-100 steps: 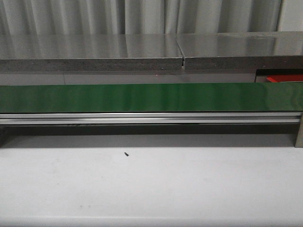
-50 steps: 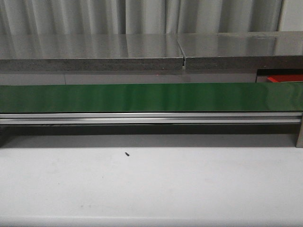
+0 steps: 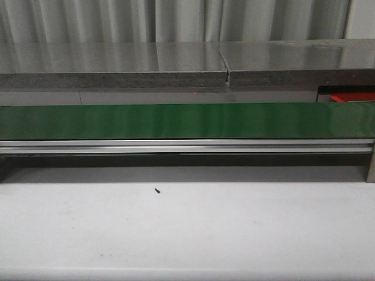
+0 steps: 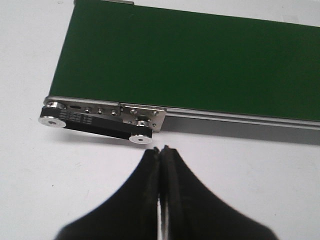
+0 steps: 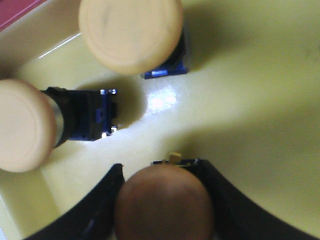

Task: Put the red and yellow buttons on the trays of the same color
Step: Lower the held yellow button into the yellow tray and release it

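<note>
In the right wrist view, my right gripper (image 5: 161, 172) hangs low over the yellow tray (image 5: 250, 100), shut on a button (image 5: 164, 200). The button's round cap is in shadow and looks brownish. Two yellow buttons lie on that tray: one (image 5: 131, 31) stands with its cap up, the other (image 5: 25, 125) lies on its side showing its black and blue body. A sliver of the red tray (image 5: 15, 10) shows past the yellow rim, and again at the far right of the front view as the red tray (image 3: 351, 96). My left gripper (image 4: 161, 149) is shut on nothing, above the white table. No red button is in view.
A long green conveyor belt (image 3: 187, 120) on an aluminium rail crosses the front view; its end with a pulley and black drive belt (image 4: 95, 120) lies just beyond my left fingertips. A small dark screw (image 3: 157, 191) lies on the white table (image 3: 187, 234). Neither arm shows in the front view.
</note>
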Motion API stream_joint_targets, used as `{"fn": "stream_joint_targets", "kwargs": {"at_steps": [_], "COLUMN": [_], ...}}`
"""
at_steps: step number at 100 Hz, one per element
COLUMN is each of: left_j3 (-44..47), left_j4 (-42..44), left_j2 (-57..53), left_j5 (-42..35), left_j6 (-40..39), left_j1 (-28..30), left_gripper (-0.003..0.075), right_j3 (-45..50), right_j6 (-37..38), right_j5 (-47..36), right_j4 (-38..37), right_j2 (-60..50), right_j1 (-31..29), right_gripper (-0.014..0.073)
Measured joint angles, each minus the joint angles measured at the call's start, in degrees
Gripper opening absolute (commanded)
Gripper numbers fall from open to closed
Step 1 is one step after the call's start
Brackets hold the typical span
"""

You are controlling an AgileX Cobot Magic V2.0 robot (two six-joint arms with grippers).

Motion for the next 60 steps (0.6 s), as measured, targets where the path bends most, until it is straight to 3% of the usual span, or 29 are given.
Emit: {"fn": "stream_joint_targets", "kwargs": {"at_steps": [7, 14, 41, 60], "left_j3": [0.0, 0.0, 0.0, 0.0], "left_j4": [0.0, 0.0, 0.0, 0.0], "left_j2": [0.0, 0.0, 0.0, 0.0], "left_j5": [0.0, 0.0, 0.0, 0.0], "left_j6": [0.0, 0.0, 0.0, 0.0], "left_j1": [0.0, 0.0, 0.0, 0.0], "left_gripper": [-0.0019, -0.0019, -0.0019, -0.0019], "right_j3": [0.0, 0.0, 0.0, 0.0], "right_j6": [-0.11, -0.11, -1.01, -3.05], "right_j5": [0.24, 0.49, 0.29, -2.61], "right_j4": [0.0, 0.0, 1.7, 1.83], "right_j2": [0.0, -0.25, -7.08, -17.14], "right_j1": [0.0, 0.0, 1.63, 10.26], "right_gripper": [0.0512, 0.0569, 0.0573, 0.057]}}
